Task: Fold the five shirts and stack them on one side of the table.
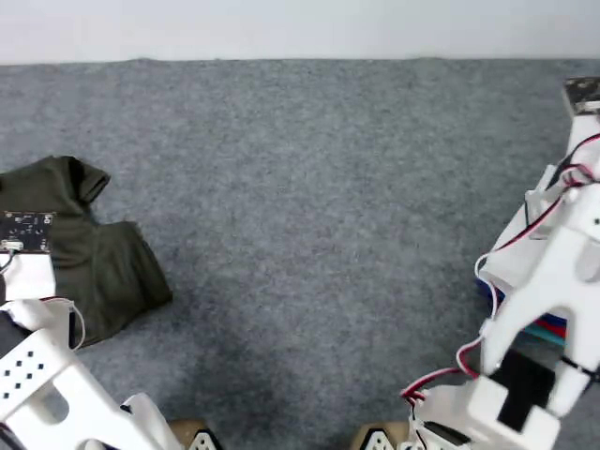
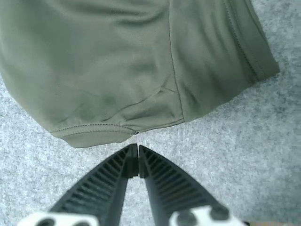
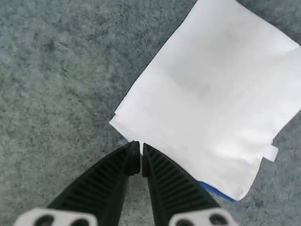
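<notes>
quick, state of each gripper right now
Left gripper: closed, empty, just short of the olive shirt.
Right gripper: closed, empty, at the edge of the folded white shirt.

No legible text, number, brand or sign in any view.
High view, left edge: circuit board (image 1: 26,230) with pale specks of print, too small to read.
High view, upper right edge: second board (image 1: 583,94), markings likewise illegible.
Right wrist view: small tag (image 3: 273,153) at edge of white shirt (image 3: 211,89), no print discernible.
</notes>
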`<act>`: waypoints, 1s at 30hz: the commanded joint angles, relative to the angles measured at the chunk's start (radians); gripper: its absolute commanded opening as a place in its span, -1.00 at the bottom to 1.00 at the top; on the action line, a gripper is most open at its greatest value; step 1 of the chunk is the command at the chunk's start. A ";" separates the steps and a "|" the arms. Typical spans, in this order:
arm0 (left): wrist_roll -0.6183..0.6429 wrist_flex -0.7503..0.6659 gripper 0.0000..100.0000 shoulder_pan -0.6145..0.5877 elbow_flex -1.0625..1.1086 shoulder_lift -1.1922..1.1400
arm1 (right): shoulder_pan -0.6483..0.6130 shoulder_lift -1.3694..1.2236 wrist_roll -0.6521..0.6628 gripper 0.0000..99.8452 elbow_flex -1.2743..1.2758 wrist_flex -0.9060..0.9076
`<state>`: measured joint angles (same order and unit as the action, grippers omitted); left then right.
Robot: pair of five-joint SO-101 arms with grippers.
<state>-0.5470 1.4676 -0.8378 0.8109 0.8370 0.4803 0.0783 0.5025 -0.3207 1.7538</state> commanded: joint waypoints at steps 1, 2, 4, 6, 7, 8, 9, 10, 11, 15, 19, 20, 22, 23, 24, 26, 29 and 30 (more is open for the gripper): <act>0.002 0.023 -0.97 0.008 -0.041 0.046 | -0.008 0.105 -0.014 -0.98 0.049 0.041; 0.003 0.023 -0.97 0.009 -0.038 0.068 | -0.019 0.128 -0.014 -0.98 0.083 0.041; 0.037 0.023 -0.97 0.009 -0.033 0.124 | -0.047 0.183 -0.021 -0.98 0.160 0.041; 0.087 0.023 -0.97 0.009 -0.031 0.189 | -0.077 0.234 -0.072 -0.98 0.233 0.039; 0.103 0.023 -0.97 0.009 -0.030 0.218 | -0.093 0.257 -0.101 -0.98 0.267 0.039; 0.110 0.021 -0.97 0.009 -0.022 0.247 | -0.107 0.278 -0.127 -0.98 0.298 0.039; 0.110 0.018 -0.97 0.009 -0.015 0.267 | -0.119 0.298 -0.152 -0.98 0.325 0.039; 0.110 0.017 -0.97 0.009 -0.005 0.287 | -0.130 0.317 -0.176 -0.98 0.351 0.039; 0.110 0.017 -0.97 0.012 0.005 0.304 | -0.136 0.335 -0.203 -0.98 0.376 0.039; 0.112 0.023 -0.97 0.118 0.022 0.328 | -0.134 0.420 -0.284 -0.98 0.462 0.039; 0.114 0.015 -0.97 0.221 0.002 0.327 | -0.160 0.504 -0.304 -0.98 0.572 0.038; 0.112 0.012 -0.97 0.235 0.004 0.327 | -0.168 0.526 -0.304 -0.98 0.601 0.038; 0.110 0.000 -0.97 0.242 0.015 0.325 | -0.177 0.573 -0.304 -0.98 0.658 0.038; 0.110 -0.009 -0.97 0.242 0.021 0.318 | -0.179 0.601 -0.304 -0.98 0.687 0.038; 0.109 -0.015 -0.97 0.242 0.024 0.305 | -0.179 0.627 -0.304 -0.98 0.717 0.038; 0.109 -0.020 -0.97 0.242 0.025 0.255 | -0.179 0.677 -0.304 -0.98 0.775 0.036; 0.109 -0.021 -0.91 0.242 0.019 0.141 | -0.174 0.751 -0.304 -0.98 0.861 0.016; 0.109 -0.023 -0.87 0.244 0.018 0.101 | -0.174 0.776 -0.304 -0.98 0.879 0.013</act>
<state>-0.4427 1.4691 -0.5999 0.8385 1.0303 0.3130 0.7795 0.2110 0.5294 1.7538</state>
